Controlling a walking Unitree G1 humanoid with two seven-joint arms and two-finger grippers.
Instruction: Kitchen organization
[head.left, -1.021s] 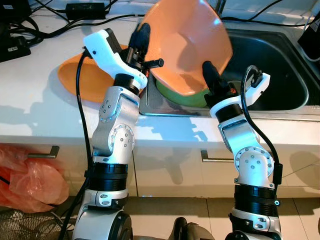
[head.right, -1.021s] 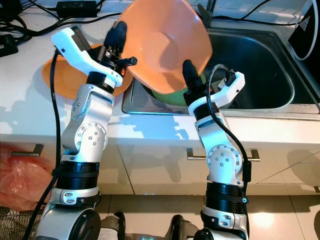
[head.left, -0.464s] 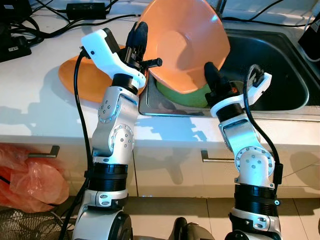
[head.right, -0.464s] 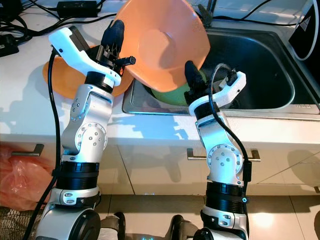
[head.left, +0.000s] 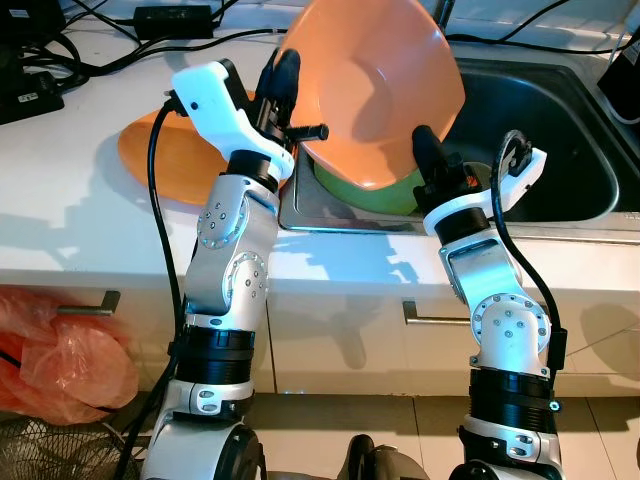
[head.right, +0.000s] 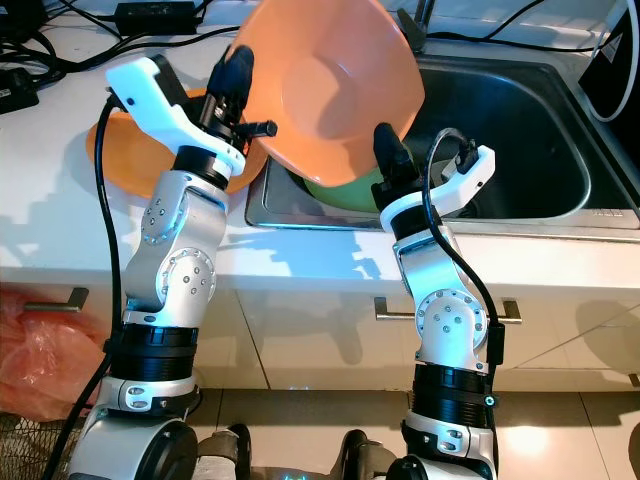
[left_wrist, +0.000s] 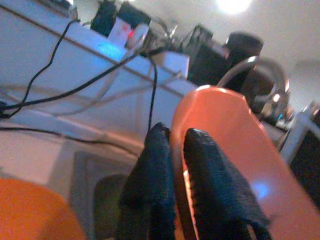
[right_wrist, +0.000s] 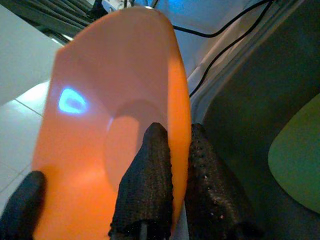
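1. The large, square-ish orange plastic basin (head.left: 375, 90) was held tilted above the near-left corner of the stainless steel sink (head.left: 560, 140).
2. The left gripper (left_wrist: 172, 150) pinched the basin's left rim, one finger on each side of the wall.
3. The right gripper (right_wrist: 177, 165) clamped the near right rim likewise.
4. The basin looked light, stiff and smooth, likely slippery; opposite rims seemed the best hold.
5. A green bowl (head.left: 385, 195) sat in the sink beneath it.
6. A second orange basin (head.left: 175, 160) lay on the white counter left of the sink.
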